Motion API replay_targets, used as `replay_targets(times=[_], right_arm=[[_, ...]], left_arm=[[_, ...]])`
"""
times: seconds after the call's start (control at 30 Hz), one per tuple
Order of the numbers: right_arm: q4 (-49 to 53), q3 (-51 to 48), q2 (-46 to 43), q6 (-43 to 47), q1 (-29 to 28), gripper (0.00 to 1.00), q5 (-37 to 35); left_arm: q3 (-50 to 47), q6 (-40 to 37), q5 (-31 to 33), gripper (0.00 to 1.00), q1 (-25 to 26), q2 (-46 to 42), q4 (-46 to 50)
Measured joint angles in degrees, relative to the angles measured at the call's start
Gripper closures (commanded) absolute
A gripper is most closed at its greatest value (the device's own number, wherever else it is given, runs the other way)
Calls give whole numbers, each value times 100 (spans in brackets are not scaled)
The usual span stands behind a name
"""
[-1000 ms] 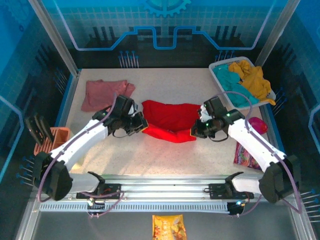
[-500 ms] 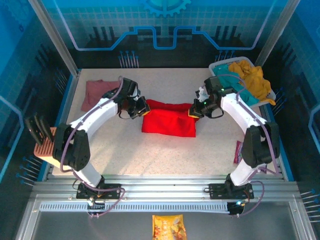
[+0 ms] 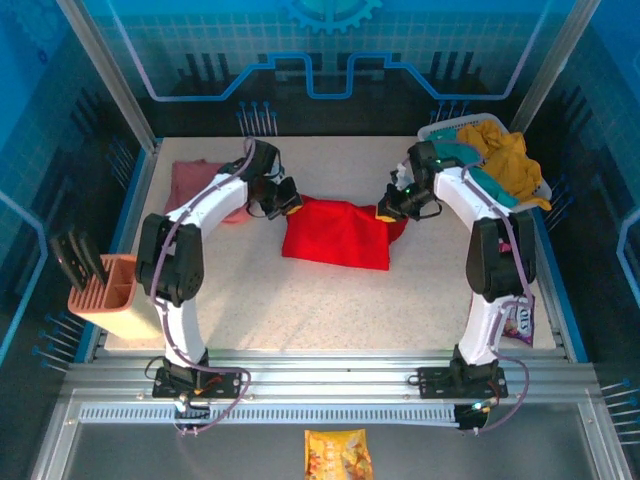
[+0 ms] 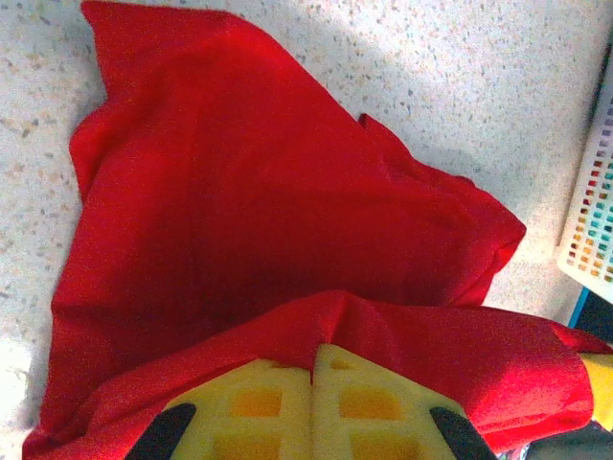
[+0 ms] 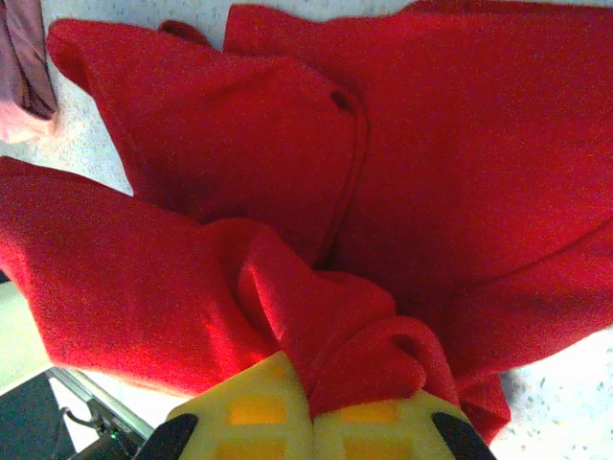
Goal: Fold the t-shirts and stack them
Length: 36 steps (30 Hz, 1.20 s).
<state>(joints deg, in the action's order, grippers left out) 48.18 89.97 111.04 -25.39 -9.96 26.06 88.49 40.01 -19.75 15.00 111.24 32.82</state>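
Note:
The red t-shirt [image 3: 338, 233] lies folded into a rough rectangle at the middle of the table. At its far left corner my left gripper [image 3: 288, 200] is shut on the cloth; in the left wrist view the yellow fingertips [image 4: 278, 383] pinch a red fold [image 4: 326, 316]. My right gripper [image 3: 388, 208] is shut on the far right corner, where bunched red cloth [image 5: 383, 355] sits between its yellow fingertips [image 5: 249, 402]. The dusty-pink t-shirt [image 3: 192, 182] lies crumpled at the far left, partly behind the left arm.
A white basket [image 3: 440, 135] with teal and mustard clothes stands at the far right corner. An orange rack [image 3: 108, 290] sits at the left edge. A snack packet [image 3: 518, 320] lies at the right edge, another [image 3: 338, 455] below the rail.
Both grippers carried the shirt's near edge away from the bases to the far side, folding the red shirt over itself. Both arms are now stretched far out.

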Motion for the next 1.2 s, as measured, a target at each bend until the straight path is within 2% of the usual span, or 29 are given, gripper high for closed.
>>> replay_targets(times=[0.5,0.57,0.6,0.63,0.67,0.7,0.73,0.77,0.8,0.9,0.97,1.0,1.03,1.1,1.2], right_arm=[[116,1182,1161,-13,146,100,144],[111,1303,1268,-35,162,96,144],[114,1386,1333,-57,175,88,144],[114,1480,1403,-94,192,80,146],[101,1561,1469,-127,210,78,146],[94,1683,1563,-164,229,71,144],[79,1790,1646,-199,251,57,146],[59,1862,1703,-229,264,48,140],[33,1932,1764,-236,286,46,142],[-20,2033,1821,-297,306,33,98],[-42,2037,1792,-328,306,15,61],[-55,2035,1773,-332,304,10,15],[-96,1993,1703,-315,302,7,-44],[-136,1829,1473,-286,299,0,-151],[-260,1318,824,-219,299,0,-284]], left_arm=[[1196,-122,-46,100,-184,1091,72],[1440,-122,-50,100,-188,1290,85],[1591,-125,-57,100,-190,1408,92],[1759,-131,-66,94,-197,1539,101],[1897,-151,-68,85,-203,1639,120],[2087,-195,-70,75,-210,1775,149],[2256,-234,-72,61,-216,1899,160],[2385,-275,-63,50,-219,2000,160],[2490,-304,-61,45,-229,2083,164],[2651,-330,-61,38,-258,2186,205],[2723,-404,-66,32,-291,2194,243],[2756,-444,-63,30,-310,2188,254],[2774,-501,-66,21,-330,2168,256],[2774,-636,-63,17,-367,2105,341],[2638,-896,-68,14,-411,1886,452]])
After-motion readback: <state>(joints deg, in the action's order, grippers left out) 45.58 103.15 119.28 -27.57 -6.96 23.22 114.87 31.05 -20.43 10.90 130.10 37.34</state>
